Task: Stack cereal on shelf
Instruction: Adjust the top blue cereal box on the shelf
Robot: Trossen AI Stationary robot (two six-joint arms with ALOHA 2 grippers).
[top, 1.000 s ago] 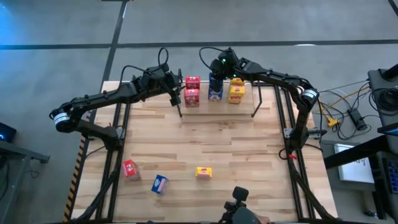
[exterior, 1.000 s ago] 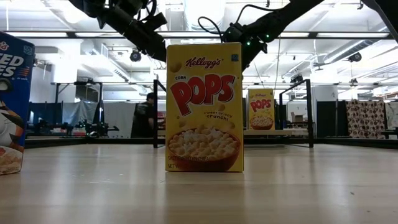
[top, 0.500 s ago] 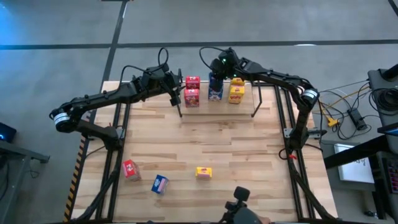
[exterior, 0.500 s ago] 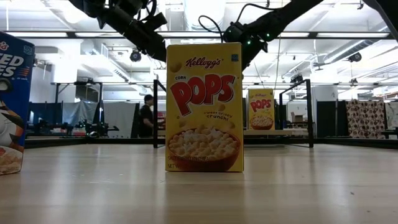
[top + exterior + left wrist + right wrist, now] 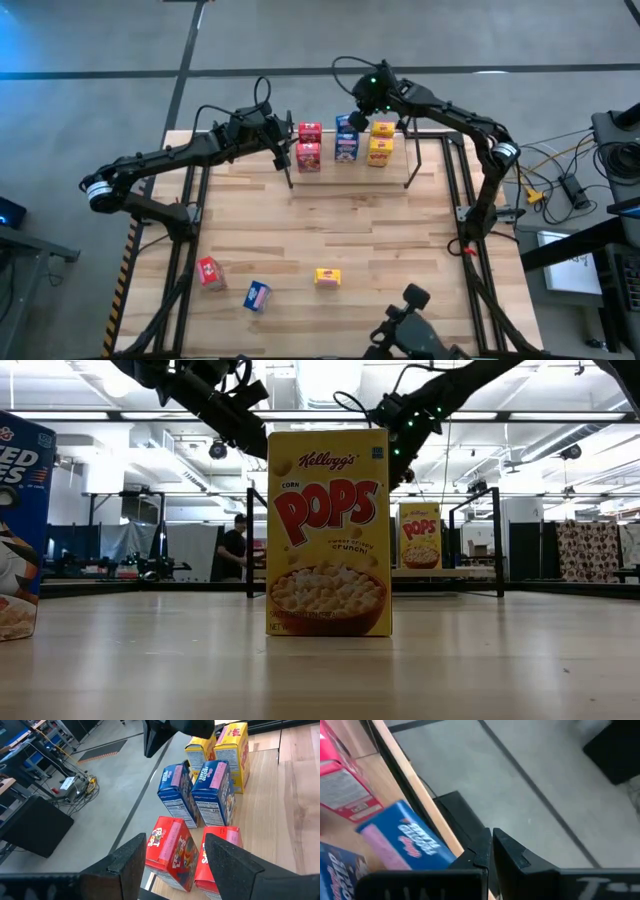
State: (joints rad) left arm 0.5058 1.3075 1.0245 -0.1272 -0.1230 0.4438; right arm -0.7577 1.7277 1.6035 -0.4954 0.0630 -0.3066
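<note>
- Cereal first: six small printed cardboard boxes stand on the low light-wood shelf with thin black metal frame [image 5: 350, 172] at upper centre of the high view, a red pair [image 5: 308, 146], a blue pair [image 5: 346, 138] and a yellow pair [image 5: 380, 142].
- Three more wait on the pale plank desk [image 5: 330, 225] along the lower edge: a red box [image 5: 209, 272], a blue box [image 5: 257, 295] and a yellow box [image 5: 328, 277], well apart from the shelf.
- Left end effector [image 5: 278, 140] hovers just left of the red pair, fingers parted fairly wide and holding nothing; its wrist view looks between them onto the glossy red tops.
- Right end effector [image 5: 360, 112] sits above the blue and yellow pairs, fingers pinched fully together, empty.
- Low view, centre: the yellow box [image 5: 329, 532] stands upright, flat-faced and sharp-edged, artwork facing the camera.
- Handling, as I judge it: light, thin-walled, hollow boxes with slick print that dent under a hard squeeze and tip easily.
- Best hold looks to be across the two broad faces near mid-height, with gentle pressure.
</note>
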